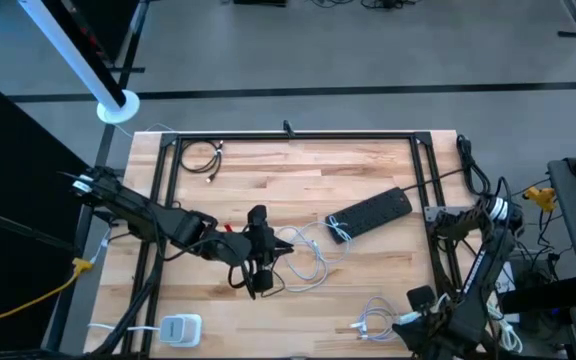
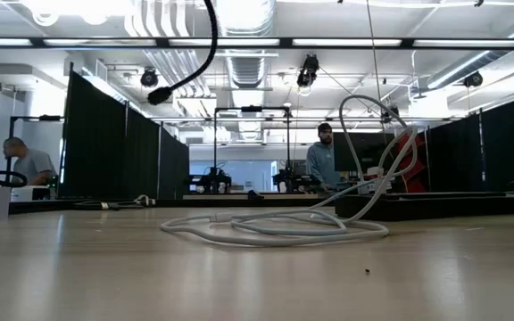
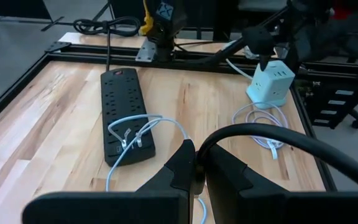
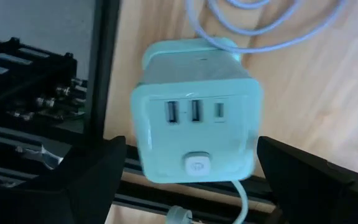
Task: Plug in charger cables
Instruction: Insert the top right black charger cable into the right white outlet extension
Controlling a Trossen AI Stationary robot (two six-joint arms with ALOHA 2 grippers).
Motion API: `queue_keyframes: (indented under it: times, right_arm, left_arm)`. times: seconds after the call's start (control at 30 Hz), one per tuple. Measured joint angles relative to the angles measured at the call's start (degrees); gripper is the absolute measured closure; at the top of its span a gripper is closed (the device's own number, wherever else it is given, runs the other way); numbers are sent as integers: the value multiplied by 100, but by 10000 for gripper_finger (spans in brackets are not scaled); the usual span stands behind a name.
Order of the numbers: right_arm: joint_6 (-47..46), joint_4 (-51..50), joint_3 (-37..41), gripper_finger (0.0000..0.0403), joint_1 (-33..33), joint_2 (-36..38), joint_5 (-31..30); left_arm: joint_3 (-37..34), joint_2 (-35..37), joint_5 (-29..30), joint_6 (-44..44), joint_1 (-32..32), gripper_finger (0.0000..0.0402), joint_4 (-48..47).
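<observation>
Left end effector is hanging mid-counter, fingers together, over white charger cables beside the black power strip. Right end effector, fingers apart, is straddling a white charger cube.

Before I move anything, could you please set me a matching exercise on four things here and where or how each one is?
Things:
1. power strip
2. white charger cube
3. coiled black cable
4. left gripper

Places or states:
A. shut, beside the white cable loops
B. near the table corner at the high view's upper left
C. straight ahead of the open right gripper
D. lying aslant, right of the table's middle

Pairs: 1-D, 2-C, 3-B, 4-A
</observation>
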State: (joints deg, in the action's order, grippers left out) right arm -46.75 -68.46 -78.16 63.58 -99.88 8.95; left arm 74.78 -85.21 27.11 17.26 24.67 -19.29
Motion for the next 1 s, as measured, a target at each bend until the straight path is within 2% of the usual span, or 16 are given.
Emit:
queue_keyframes:
  times: [0.37, 0.47, 0.73, 0.83, 1.0]
  right_arm:
    - [11, 700, 757, 61, 4, -76, 454]
    - [26, 728, 813, 88, -11, -62, 459]
    - [28, 737, 835, 86, -217, 36, 564]
    - [-156, 588, 831, 86, -305, 295, 566]
    - [-777, -465, 828, 86, -480, 820, 459]
  left_arm:
    - [0, 0, 0, -22, -2, 387, -2]
    - [0, 0, 0, -22, -2, 387, -2]
    - [0, 0, 0, -12, -2, 387, 0]
    - [0, 0, -2, 23, -2, 387, 2]
    - [0, 0, -2, 61, -2, 387, 40]
